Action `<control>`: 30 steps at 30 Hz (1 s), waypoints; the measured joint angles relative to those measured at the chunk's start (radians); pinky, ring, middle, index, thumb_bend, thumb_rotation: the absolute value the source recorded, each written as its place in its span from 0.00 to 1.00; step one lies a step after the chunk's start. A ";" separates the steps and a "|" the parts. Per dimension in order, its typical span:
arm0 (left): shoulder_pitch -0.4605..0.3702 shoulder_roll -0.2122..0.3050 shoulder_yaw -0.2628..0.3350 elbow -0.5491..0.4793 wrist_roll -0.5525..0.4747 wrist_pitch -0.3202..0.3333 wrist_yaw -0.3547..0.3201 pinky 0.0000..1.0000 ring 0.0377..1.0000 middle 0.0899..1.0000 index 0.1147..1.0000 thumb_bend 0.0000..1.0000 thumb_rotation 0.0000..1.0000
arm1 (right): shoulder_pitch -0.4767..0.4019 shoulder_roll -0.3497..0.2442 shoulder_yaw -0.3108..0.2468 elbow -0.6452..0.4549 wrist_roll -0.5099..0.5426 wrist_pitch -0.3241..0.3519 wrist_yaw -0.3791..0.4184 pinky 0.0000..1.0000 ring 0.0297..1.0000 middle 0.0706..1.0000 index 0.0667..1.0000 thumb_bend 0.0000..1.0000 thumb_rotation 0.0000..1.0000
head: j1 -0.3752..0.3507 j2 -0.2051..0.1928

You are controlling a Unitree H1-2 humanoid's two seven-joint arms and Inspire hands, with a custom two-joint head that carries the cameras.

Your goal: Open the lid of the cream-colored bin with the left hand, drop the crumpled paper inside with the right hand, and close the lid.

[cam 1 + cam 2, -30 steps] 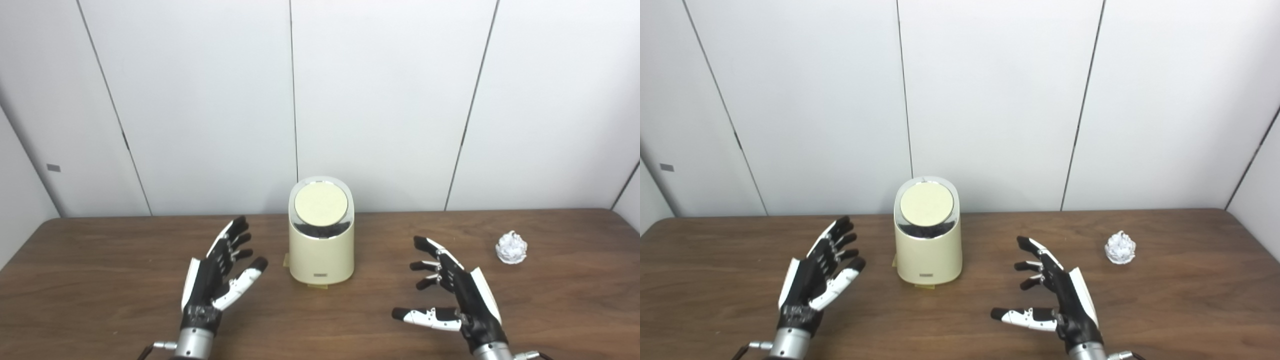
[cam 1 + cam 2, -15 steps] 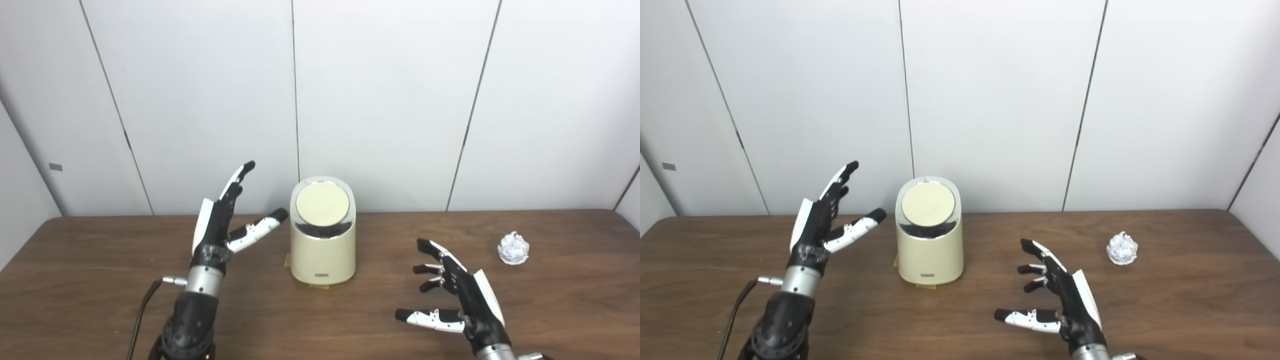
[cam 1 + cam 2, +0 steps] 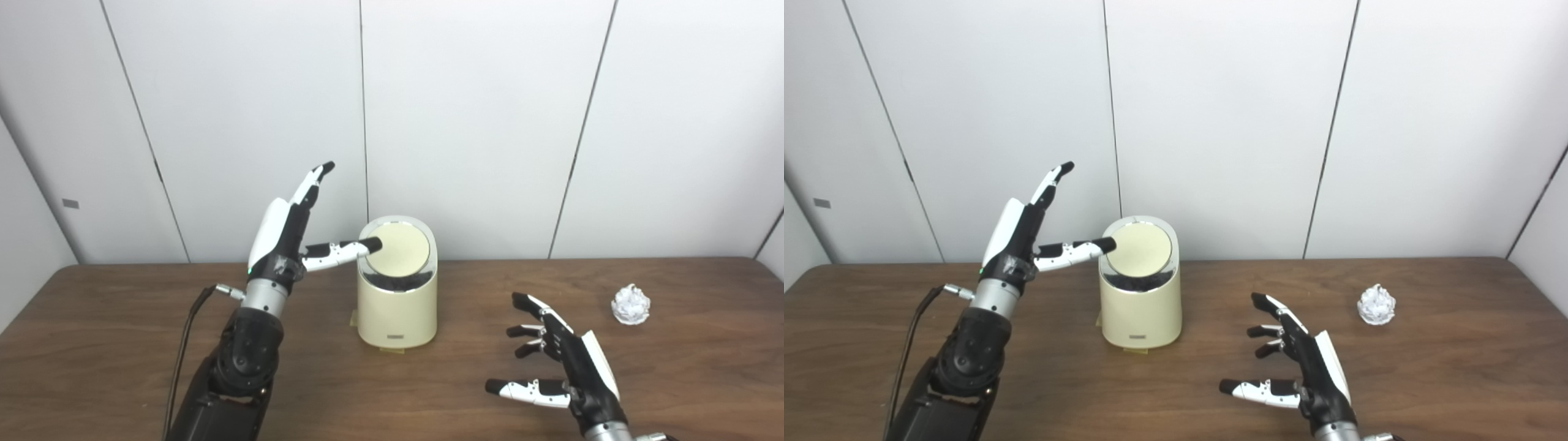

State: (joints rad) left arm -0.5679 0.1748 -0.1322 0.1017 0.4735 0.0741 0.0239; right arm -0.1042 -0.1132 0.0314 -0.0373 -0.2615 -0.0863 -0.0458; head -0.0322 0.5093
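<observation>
The cream-colored bin (image 3: 397, 294) stands near the back of the wooden table (image 3: 122, 367), between the two arms, and in the left eye view its round lid (image 3: 398, 248) is tilted toward the camera and lies shut. The left hand (image 3: 288, 236) is raised beside the bin with its fingers close together and pointing up, holding nothing; its thumb (image 3: 343, 249) reaches sideways so that the dark tip appears to meet the lid's left edge, though contact cannot be confirmed. The right hand (image 3: 560, 361) hovers low over the table in front and to the right of the bin, fingers apart and empty. The crumpled paper (image 3: 630, 304) lies on the table well to the right of the bin, apart from both hands.

In the right eye view the thumb tip (image 3: 1104, 245) again sits at the lid's (image 3: 1139, 248) left rim, with the left hand (image 3: 1026, 236) above and to the left of the bin (image 3: 1140, 297). The step in hand looks like opening the lid. To do it well, the press or lift should be straight and gentle at the rim, since a sideways shove could slide or tip the light bin. The right hand (image 3: 1304, 364) would do best to fetch the crumpled paper (image 3: 1376, 304) meanwhile.
</observation>
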 measured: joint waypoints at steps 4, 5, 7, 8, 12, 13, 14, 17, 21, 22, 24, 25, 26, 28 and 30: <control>-0.035 0.016 -0.027 0.014 0.051 0.029 -0.007 1.00 1.00 1.00 1.00 1.00 0.43 | -0.002 0.002 0.002 0.003 -0.002 -0.001 -0.002 0.52 0.68 0.84 0.82 0.83 0.12 | -0.008 -0.003; -0.044 0.019 -0.032 0.016 0.056 0.035 -0.012 1.00 1.00 1.00 1.00 1.00 0.43 | -0.003 0.003 0.002 0.004 -0.002 -0.001 -0.003 0.52 0.68 0.84 0.82 0.83 0.12 | -0.008 -0.003; -0.058 0.023 -0.045 0.031 0.084 0.052 -0.018 1.00 1.00 1.00 1.00 1.00 0.44 | -0.005 0.006 0.002 0.004 -0.003 -0.001 -0.006 0.52 0.68 0.84 0.82 0.82 0.12 | -0.011 -0.003; -0.064 0.023 -0.049 0.043 0.090 0.059 -0.020 1.00 1.00 1.00 1.00 1.00 0.44 | -0.006 0.007 0.003 0.004 -0.004 -0.001 -0.006 0.52 0.68 0.85 0.82 0.82 0.11 | -0.012 -0.005; -0.069 0.029 -0.082 0.078 0.140 0.060 -0.013 1.00 1.00 1.00 1.00 1.00 0.46 | -0.007 0.010 0.003 0.004 -0.005 -0.002 -0.010 0.52 0.68 0.84 0.82 0.81 0.10 | -0.015 -0.003; -0.069 0.032 -0.096 0.089 0.158 0.054 -0.004 1.00 1.00 1.00 1.00 1.00 0.46 | -0.008 0.010 0.003 0.004 -0.007 -0.002 -0.010 0.52 0.68 0.84 0.82 0.81 0.09 | -0.015 -0.003; -0.070 0.032 -0.103 0.102 0.172 0.048 0.010 1.00 1.00 1.00 1.00 1.00 0.46 | -0.008 0.010 0.003 0.004 -0.009 -0.002 -0.010 0.52 0.68 0.84 0.82 0.81 0.09 | -0.015 -0.003; -0.078 0.036 -0.124 0.132 0.214 0.029 0.043 1.00 1.00 1.00 1.00 1.00 0.47 | -0.008 0.010 0.003 0.004 -0.012 -0.002 -0.010 0.52 0.68 0.84 0.82 0.81 0.09 | -0.017 -0.002; -0.096 0.039 -0.151 0.172 0.265 0.009 0.077 1.00 1.00 1.00 1.00 1.00 0.45 | -0.008 0.012 0.003 0.003 -0.013 -0.002 -0.010 0.52 0.68 0.84 0.82 0.81 0.09 | -0.018 0.002; -0.100 0.039 -0.155 0.181 0.273 0.008 0.084 1.00 1.00 1.00 1.00 1.00 0.45 | -0.008 0.013 0.004 0.002 -0.013 -0.002 -0.010 0.52 0.68 0.84 0.82 0.81 0.08 | -0.018 0.002; -0.102 0.039 -0.159 0.191 0.282 0.005 0.092 1.00 1.00 1.00 1.00 1.00 0.44 | -0.008 0.015 0.003 0.002 -0.014 -0.002 -0.010 0.52 0.69 0.84 0.82 0.81 0.09 | -0.020 0.003; -0.104 0.039 -0.162 0.199 0.285 0.002 0.094 1.00 1.00 1.00 1.00 1.00 0.44 | -0.008 0.015 0.003 0.002 -0.015 -0.002 -0.010 0.52 0.69 0.84 0.82 0.81 0.10 | -0.020 0.003; -0.105 0.039 -0.165 0.207 0.286 -0.001 0.095 1.00 1.00 1.00 1.00 1.00 0.43 | -0.008 0.015 0.003 0.002 -0.017 -0.002 -0.010 0.52 0.69 0.84 0.82 0.81 0.10 | -0.020 0.003; -0.105 0.039 -0.169 0.213 0.288 -0.004 0.097 1.00 1.00 1.00 1.00 1.00 0.42 | -0.008 0.015 0.004 0.002 -0.018 -0.002 -0.010 0.52 0.68 0.84 0.82 0.81 0.10 | -0.020 0.003; -0.105 0.039 -0.172 0.213 0.290 -0.008 0.100 1.00 1.00 1.00 1.00 1.00 0.42 | -0.008 0.017 0.004 0.002 -0.020 -0.002 -0.010 0.51 0.68 0.84 0.82 0.81 0.11 | -0.022 0.003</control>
State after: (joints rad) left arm -0.6734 0.2138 -0.3039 0.3144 0.7640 0.0656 0.1237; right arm -0.1121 -0.0963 0.0350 -0.0354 -0.2814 -0.0886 -0.0560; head -0.0537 0.5123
